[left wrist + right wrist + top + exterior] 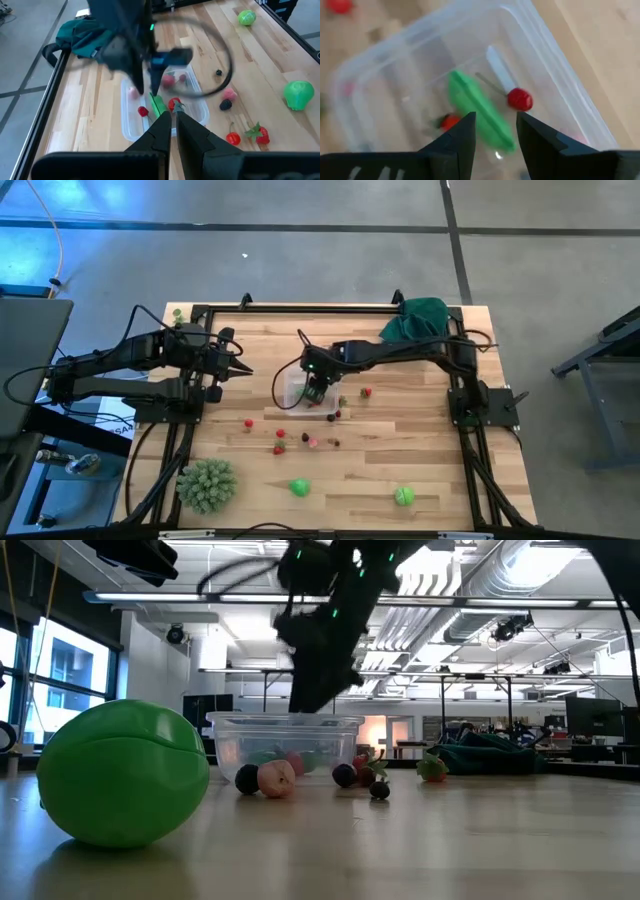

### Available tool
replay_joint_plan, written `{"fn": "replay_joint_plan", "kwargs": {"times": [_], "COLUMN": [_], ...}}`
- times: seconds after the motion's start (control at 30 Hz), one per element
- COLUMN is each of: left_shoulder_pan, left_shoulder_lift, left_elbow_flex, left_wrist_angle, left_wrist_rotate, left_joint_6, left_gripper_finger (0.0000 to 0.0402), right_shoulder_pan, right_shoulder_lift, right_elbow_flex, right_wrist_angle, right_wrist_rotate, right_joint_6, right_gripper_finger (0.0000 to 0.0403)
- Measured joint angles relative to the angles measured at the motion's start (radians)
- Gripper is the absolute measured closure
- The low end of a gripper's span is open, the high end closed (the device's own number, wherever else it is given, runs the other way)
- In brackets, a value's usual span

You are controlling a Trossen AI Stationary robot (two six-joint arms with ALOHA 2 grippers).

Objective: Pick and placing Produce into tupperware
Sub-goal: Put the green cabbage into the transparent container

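High view: right gripper [316, 392] over the tub [297, 392] mid-table; left gripper [240, 370] off to the side, pinched tight.
Low view: berries [345, 775] beside the tub.
Right wrist view: fingers [465, 137] apart, holding nothing, green pod [477, 112] lying in the tub below.

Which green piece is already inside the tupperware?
The long green pod, lying in the tupperware right below the right gripper. The two round green ones sit on the table's near edge.

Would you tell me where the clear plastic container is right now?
In the high view, the container sits mid-table directly under the right gripper, with loose toy fruits scattered just in front.
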Motion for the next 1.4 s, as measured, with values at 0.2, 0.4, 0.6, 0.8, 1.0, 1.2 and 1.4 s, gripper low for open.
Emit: {"fn": "replay_joint_plan", "kwargs": {"times": [0.2, 0.4, 0.6, 0.8, 1.0, 1.2, 1.4], "left_shoulder_pan": [0.000, 0.000, 0.000, 0.000, 0.000, 0.000, 0.000], "left_shoulder_lift": [0.000, 0.000, 0.000, 0.000, 0.000, 0.000, 0.000], "left_elbow_flex": [0.000, 0.000, 0.000, 0.000, 0.000, 0.000, 0.000], "left_wrist_angle": [-0.001, 0.000, 0.000, 0.000, 0.000, 0.000, 0.000], "left_wrist_rotate": [0.000, 0.000, 0.000, 0.000, 0.000, 0.000, 0.000], "left_joint_6": [0.000, 0.000, 0.000, 0.000, 0.000, 0.000, 0.000], "left_gripper_finger": [0.0383, 0.0383, 0.0383, 0.0383, 0.0383, 0.0383, 0.0383], "right_shoulder_pan": [0.132, 0.327, 0.556, 0.751, 0.876, 0.919, 0.914], "right_shoulder_lift": [-0.168, -0.322, -0.373, -0.344, -0.302, -0.221, -0.153], "right_elbow_flex": [0.000, 0.001, 0.001, 0.001, 0.001, 0.000, 0.000], "right_wrist_angle": [-0.182, -0.386, -0.590, -0.667, -0.701, -0.708, -0.692], "right_wrist_rotate": [0.178, 0.374, 0.386, 0.252, 0.202, 0.131, 0.116], "right_joint_6": [0.086, 0.422, 1.079, 1.560, 1.904, 1.977, 1.987], "right_gripper_finger": [0.0269, 0.0269, 0.0269, 0.0269, 0.0269, 0.0269, 0.0269]}}
